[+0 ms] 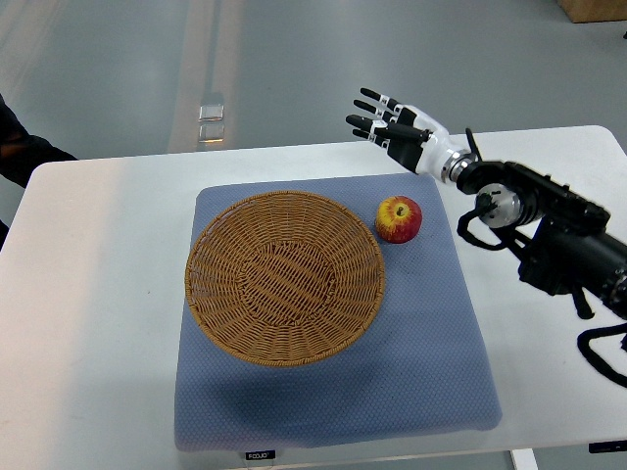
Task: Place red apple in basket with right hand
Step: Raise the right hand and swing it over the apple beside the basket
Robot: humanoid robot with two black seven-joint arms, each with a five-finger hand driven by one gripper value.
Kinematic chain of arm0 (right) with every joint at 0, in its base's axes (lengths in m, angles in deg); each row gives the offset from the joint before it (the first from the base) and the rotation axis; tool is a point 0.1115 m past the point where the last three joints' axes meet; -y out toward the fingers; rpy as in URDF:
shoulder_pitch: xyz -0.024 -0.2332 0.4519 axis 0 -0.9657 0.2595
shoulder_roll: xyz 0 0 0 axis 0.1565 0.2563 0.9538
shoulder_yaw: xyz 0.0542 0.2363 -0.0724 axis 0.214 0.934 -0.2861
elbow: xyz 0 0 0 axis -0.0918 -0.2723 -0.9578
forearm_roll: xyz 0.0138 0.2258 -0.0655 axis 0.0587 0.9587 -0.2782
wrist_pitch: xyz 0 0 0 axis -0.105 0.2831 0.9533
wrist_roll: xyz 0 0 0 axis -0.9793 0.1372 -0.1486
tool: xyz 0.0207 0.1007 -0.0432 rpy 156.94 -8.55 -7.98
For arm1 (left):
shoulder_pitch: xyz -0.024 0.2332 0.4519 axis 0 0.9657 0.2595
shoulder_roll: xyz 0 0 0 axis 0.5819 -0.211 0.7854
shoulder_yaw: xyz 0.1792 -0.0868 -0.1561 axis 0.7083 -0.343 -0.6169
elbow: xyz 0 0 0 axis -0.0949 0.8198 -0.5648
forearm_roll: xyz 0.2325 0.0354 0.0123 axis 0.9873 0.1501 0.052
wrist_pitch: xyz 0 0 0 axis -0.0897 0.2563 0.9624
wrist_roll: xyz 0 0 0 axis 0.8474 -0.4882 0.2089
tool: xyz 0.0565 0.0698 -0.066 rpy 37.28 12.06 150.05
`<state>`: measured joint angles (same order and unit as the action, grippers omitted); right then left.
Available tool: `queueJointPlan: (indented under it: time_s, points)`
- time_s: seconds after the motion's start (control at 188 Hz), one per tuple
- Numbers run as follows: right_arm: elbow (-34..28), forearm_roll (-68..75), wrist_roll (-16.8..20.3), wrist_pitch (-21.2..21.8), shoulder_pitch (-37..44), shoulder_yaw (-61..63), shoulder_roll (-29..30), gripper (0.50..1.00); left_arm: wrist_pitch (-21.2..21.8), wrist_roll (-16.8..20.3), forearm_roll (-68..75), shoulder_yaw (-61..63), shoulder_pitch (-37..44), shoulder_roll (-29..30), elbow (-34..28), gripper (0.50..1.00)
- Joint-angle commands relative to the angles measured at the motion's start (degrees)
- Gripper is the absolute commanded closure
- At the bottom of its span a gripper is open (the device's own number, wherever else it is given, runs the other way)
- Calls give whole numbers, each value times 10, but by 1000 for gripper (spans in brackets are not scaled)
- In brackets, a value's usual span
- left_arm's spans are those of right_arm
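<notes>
One red apple [399, 218] sits just beside the wicker basket [284, 277] rim; right robot hand [392, 126], fingers spread and empty, hovers over the desk [98, 294] far edge.

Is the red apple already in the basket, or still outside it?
Outside: the apple sits on the blue mat beside the basket's right rim.

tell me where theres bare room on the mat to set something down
Bare mat runs along the near edge below the basket, and down the right side below the apple. The basket itself is empty. It is tight where the apple sits close to the basket's rim. The right hand is beyond the mat's far edge.
</notes>
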<state>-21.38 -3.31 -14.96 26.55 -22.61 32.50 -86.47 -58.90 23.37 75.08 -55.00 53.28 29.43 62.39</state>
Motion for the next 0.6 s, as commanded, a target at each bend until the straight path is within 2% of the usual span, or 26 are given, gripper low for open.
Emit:
queueJointPlan:
  time_s: [0.0, 0.133, 0.261, 0.331, 0.379, 0.384, 0.416, 0.523, 0.592]
  points:
    - [-35, -47, 30, 49, 97, -145, -70, 576, 0, 0, 0, 0, 0, 0, 0, 500]
    - [-101, -88, 49, 121, 265, -417, -125, 576, 0, 0, 1, 0, -2, 0, 1, 500]
    - [-179, -147, 56, 127, 390, -611, -135, 576, 0, 0, 0, 0, -2, 0, 8, 500]
    - [-214, -168, 63, 126, 417, -649, -136, 576, 0, 0, 0, 0, -2, 0, 9, 500]
    - [-214, -168, 63, 126, 417, -649, -136, 576, 0, 0, 0, 0, -2, 0, 9, 500]
    - [-238, -170, 70, 126, 425, -655, -139, 576, 0, 0, 0, 0, -2, 0, 9, 500]
    - [-249, -170, 73, 124, 426, -656, -140, 576, 0, 0, 0, 0, -2, 0, 9, 500]
    - [-253, -171, 75, 108, 426, -656, -136, 576, 0, 0, 0, 1, -2, 0, 9, 500]
    - [-253, -170, 74, 77, 422, -654, -130, 576, 0, 0, 0, 1, -2, 0, 9, 500]
